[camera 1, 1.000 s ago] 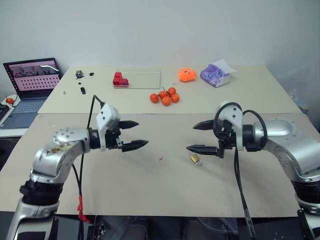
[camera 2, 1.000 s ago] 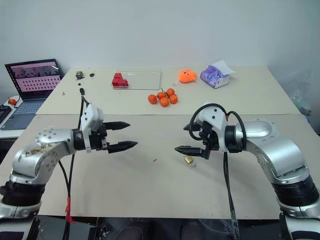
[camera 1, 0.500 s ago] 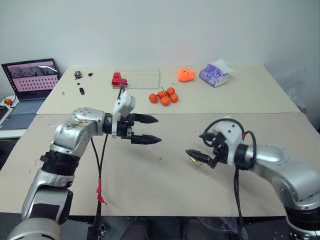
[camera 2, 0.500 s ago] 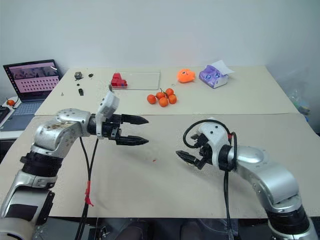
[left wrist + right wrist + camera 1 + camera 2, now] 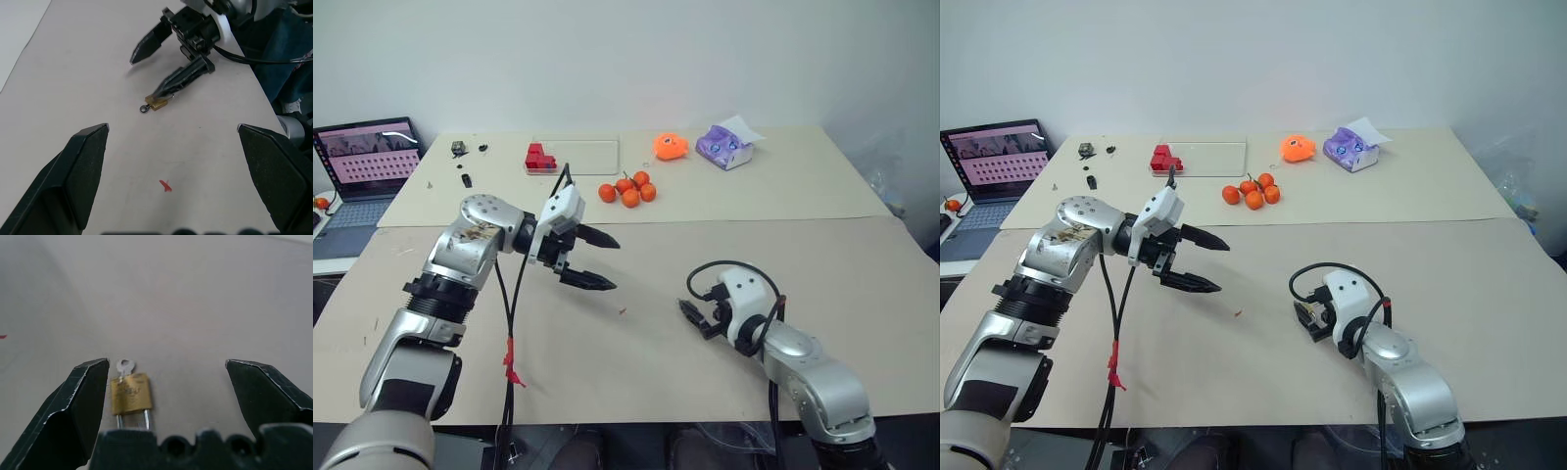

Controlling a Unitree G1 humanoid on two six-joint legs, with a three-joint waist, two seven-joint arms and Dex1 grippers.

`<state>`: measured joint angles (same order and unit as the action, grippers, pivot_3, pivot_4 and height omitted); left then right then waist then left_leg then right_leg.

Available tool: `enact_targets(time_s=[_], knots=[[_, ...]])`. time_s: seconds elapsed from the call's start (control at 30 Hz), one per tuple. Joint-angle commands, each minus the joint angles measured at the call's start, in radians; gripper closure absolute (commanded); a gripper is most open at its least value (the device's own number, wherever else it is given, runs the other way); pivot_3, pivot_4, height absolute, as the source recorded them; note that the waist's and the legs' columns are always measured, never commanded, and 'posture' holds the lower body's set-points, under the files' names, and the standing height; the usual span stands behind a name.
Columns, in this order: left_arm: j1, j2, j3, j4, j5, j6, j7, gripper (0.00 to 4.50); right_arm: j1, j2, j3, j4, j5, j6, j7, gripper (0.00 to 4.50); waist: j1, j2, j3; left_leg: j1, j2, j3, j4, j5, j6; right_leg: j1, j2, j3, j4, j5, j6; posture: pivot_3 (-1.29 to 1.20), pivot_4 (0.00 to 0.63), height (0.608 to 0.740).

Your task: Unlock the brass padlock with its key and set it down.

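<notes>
The brass padlock (image 5: 130,394) lies flat on the beige table (image 5: 558,372), and the small silver key (image 5: 125,366) sticks out of its body. My right gripper (image 5: 167,362) is low over the table and open. The padlock lies between its fingers, close to one of them, with nothing gripped. The left wrist view shows the padlock (image 5: 157,104) beside the tip of one finger of the right gripper (image 5: 144,78). My left gripper (image 5: 613,264) hovers open and empty above the table, to the left of the padlock and pointing toward it.
A tiny red speck (image 5: 622,311) lies on the table between the grippers. On the far table are several oranges (image 5: 628,189), red blocks (image 5: 538,157) by a clear tray (image 5: 585,155), an orange toy (image 5: 671,147) and a purple tissue pack (image 5: 724,147). A laptop (image 5: 372,157) stands far left.
My right gripper has sunk to the table and turned, so its open fingers now straddle the padlock. The left gripper has swung to point toward the padlock. The camera view has shifted too.
</notes>
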<state>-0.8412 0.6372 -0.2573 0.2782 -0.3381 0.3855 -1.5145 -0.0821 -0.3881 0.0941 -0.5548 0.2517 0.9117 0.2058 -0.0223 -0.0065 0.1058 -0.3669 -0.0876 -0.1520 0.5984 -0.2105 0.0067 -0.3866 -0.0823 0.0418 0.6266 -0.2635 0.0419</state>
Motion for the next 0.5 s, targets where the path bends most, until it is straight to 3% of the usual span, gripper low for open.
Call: enact_targets(time_s=[0.03, 0.5], knots=[[-0.026, 0.017, 0.024, -0.023, 0.002, 0.004, -0.013, 0.00, 0.001, 0.016, 0.001, -0.036, -0.013, -0.039, -0.003, 0.02, -0.002, 0.000, 0.000, 0.000, 0.000, 0.000, 0.000, 0.000, 0.000, 0.000, 0.000, 0.000, 0.000, 0.000, 0.000, 0.00, 0.150, 0.740], [-0.035, 0.024, 0.028, -0.032, 0.020, 0.017, -0.009, 0.00, 0.050, 0.043, 0.033, -0.001, -0.053, -0.085, 0.012, 0.02, -0.019, 0.000, 0.000, 0.002, 0.008, 0.000, 0.000, 0.000, 0.000, 0.000, 0.007, -0.001, 0.003, 0.000, 0.000, 0.00, 0.150, 0.740]])
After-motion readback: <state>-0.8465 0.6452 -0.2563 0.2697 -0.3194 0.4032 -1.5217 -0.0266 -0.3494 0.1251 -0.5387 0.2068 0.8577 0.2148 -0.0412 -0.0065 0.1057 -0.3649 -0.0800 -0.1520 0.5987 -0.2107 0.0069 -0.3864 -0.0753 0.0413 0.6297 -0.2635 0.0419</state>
